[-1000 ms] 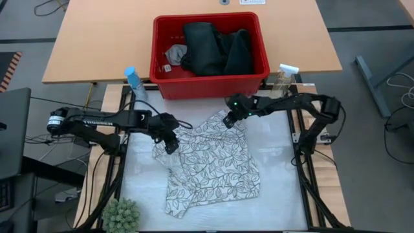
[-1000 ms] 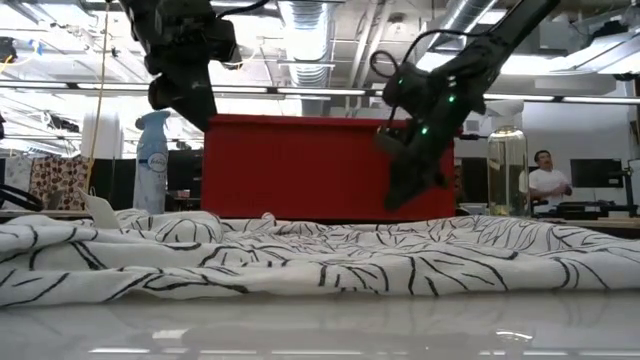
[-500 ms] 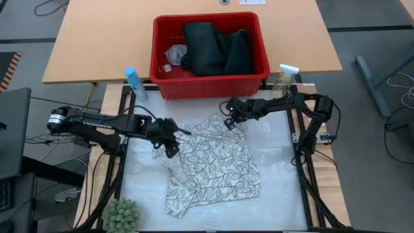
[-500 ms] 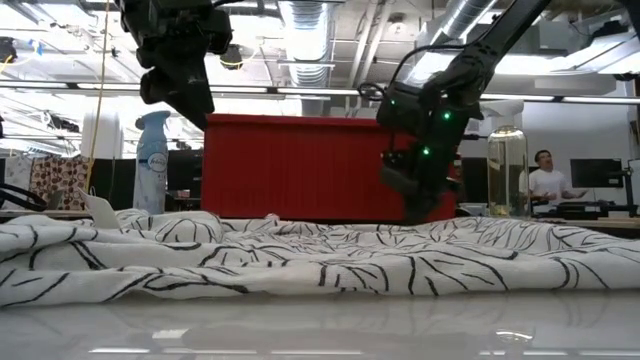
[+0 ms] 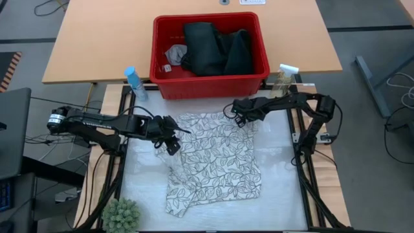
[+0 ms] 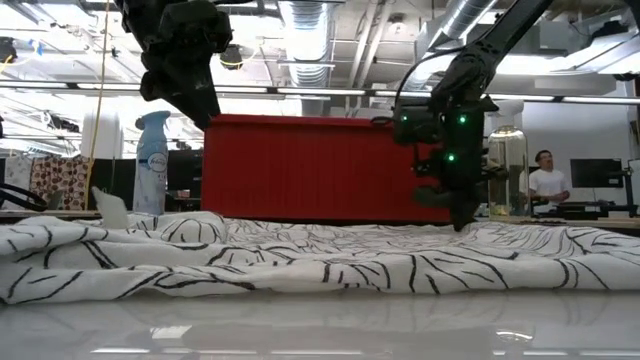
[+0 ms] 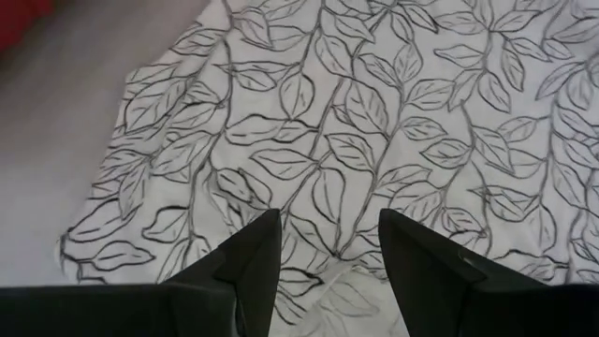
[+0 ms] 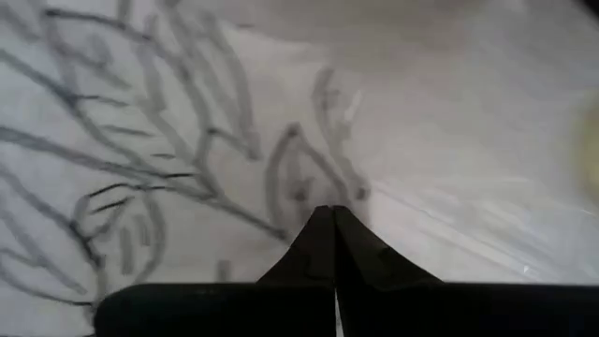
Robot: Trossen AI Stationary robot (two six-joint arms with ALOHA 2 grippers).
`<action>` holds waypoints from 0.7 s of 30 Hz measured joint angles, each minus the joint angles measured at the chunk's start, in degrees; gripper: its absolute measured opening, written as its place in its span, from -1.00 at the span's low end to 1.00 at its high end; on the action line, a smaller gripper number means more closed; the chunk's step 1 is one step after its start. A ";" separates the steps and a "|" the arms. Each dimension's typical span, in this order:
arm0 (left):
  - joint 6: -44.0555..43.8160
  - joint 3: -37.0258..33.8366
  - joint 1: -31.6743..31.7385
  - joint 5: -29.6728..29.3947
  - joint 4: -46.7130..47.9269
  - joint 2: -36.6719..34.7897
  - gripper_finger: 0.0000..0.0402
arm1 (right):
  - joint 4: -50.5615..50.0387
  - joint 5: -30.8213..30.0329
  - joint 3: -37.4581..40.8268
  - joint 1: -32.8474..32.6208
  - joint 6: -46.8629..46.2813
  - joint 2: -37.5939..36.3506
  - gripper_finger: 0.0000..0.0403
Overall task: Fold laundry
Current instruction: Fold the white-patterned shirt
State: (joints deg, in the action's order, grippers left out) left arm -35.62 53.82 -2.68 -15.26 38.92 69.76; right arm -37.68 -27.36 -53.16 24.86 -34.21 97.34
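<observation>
Desk [image 5: 284, 175]: white top. Leaf-print cloth [image 5: 213, 162]: spread flat at centre, in front of the red basket [image 5: 208, 85]. Left gripper [image 5: 171, 146]: above cloth's left edge, fingers apart, empty. Right gripper [image 5: 242, 120]: at cloth's far right corner, fingers pinched together on the fabric.

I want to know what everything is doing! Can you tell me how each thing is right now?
leaf-print cloth: spread on the table, still rumpled, not folded.
left tool: open, well above the cloth.
right tool: shut, at the cloth's far right corner.
dark jeans: bunched in the basket.
grey cloth: crumpled in the basket.
red basket: upright, holding clothes.
</observation>
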 joint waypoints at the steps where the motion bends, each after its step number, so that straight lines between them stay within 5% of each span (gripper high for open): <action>1: 0.10 0.00 0.01 -0.04 0.51 0.00 -0.16 | -0.04 -0.28 0.02 0.11 -0.22 -0.89 -0.88; 7: -5.74 -4.91 0.08 0.66 1.20 -0.02 -0.16 | -0.16 -0.16 -0.07 -1.47 3.35 -12.48 -0.78; 13: -16.62 -11.99 -4.20 6.33 -3.99 0.02 -0.16 | -3.23 7.83 0.44 -6.71 4.74 -26.34 -0.77; 21: -29.42 -12.13 -13.46 -5.43 1.01 0.01 -0.21 | -3.19 8.88 5.28 -22.32 -4.50 -34.88 -0.89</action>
State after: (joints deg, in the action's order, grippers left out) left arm -65.04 41.69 -16.14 -20.70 39.93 69.77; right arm -40.87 -18.48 -47.88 2.53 -38.72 62.46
